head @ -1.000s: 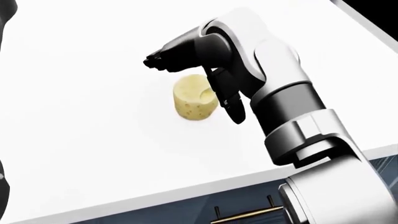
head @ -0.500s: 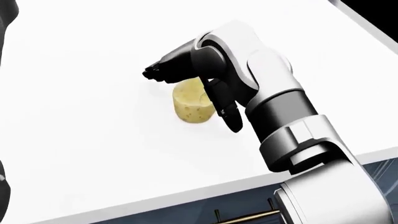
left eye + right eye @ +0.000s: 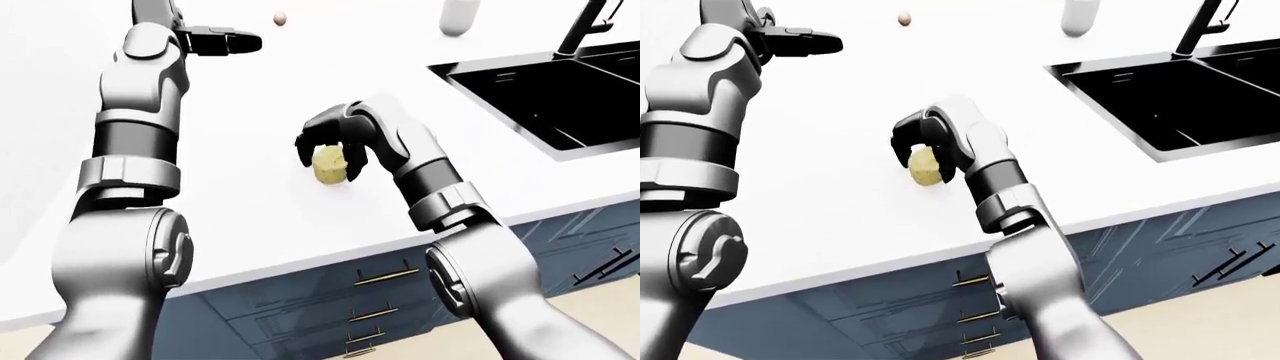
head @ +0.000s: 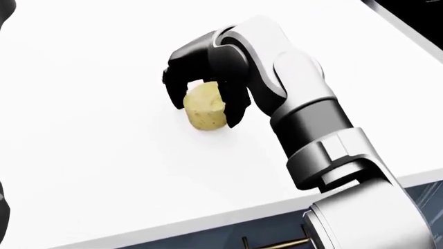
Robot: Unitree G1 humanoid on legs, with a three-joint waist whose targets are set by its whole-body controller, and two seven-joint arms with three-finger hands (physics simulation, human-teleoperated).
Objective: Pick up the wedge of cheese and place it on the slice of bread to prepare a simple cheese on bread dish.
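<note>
You are looking at bright, even light with no clear source. The white counter (image 4: 90, 155) is washed out almost to blank, so its surface shows no texture. Shadows are faint: only a soft grey patch under the cheese (image 4: 205, 107). The sink (image 3: 560, 90) reads as flat black. Edges look slightly soft, without glare or bending near the borders.

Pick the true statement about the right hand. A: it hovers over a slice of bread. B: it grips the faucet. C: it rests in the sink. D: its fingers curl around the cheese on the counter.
D: the right hand has its dark fingers curled around both sides of the yellow cheese on the white counter.
</note>
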